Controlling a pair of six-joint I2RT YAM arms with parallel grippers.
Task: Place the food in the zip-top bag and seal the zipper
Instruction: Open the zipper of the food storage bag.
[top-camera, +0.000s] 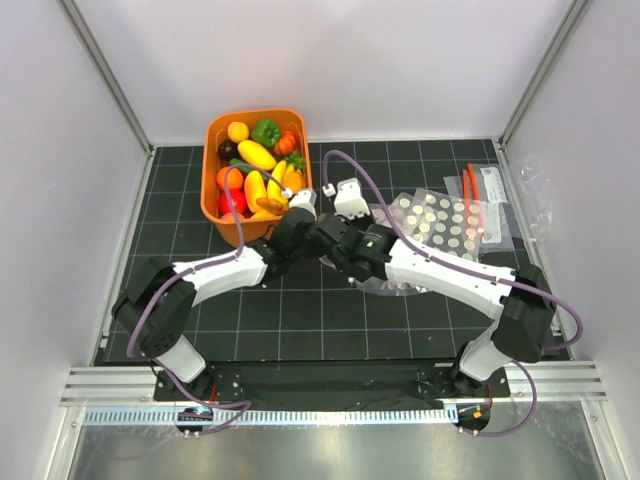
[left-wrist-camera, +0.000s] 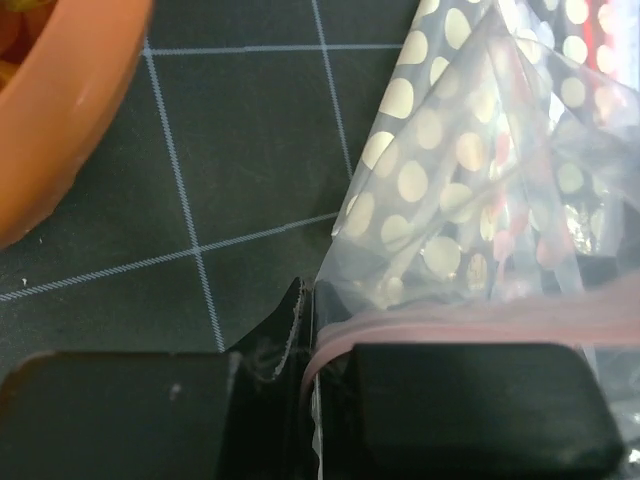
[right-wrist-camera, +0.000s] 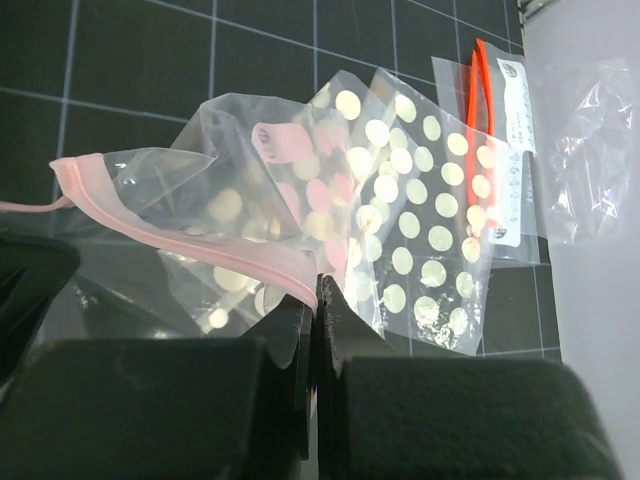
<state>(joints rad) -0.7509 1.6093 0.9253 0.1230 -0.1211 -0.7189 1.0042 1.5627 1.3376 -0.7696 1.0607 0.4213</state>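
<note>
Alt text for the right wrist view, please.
The right gripper is shut on the pink zipper of the clear zip-top bag. Beyond, polka-dotted bags and a red-orange-strip bag lie on the gridded mat.

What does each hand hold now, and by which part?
Both the left hand and the right hand pinch the zip-top bag by its pink zipper, at two separate places.

1 orange bin (top-camera: 209, 165). Toy food (top-camera: 256, 155) piled in it: approx. a dozen pcs, exact no. can't tell; yellow, orange, green, red, 1 dark. 1 clear zip-top bag (right-wrist-camera: 190, 190) w/ 1 pink zipper (right-wrist-camera: 78, 183). Polka-dot bags (right-wrist-camera: 420, 230): at least 2, overlapping. 1 red-orange strip (right-wrist-camera: 482, 90). 1 crumpled plain clear bag (right-wrist-camera: 590, 140). 2 arms: left arm (top-camera: 215, 272), right arm (top-camera: 450, 275).
</note>
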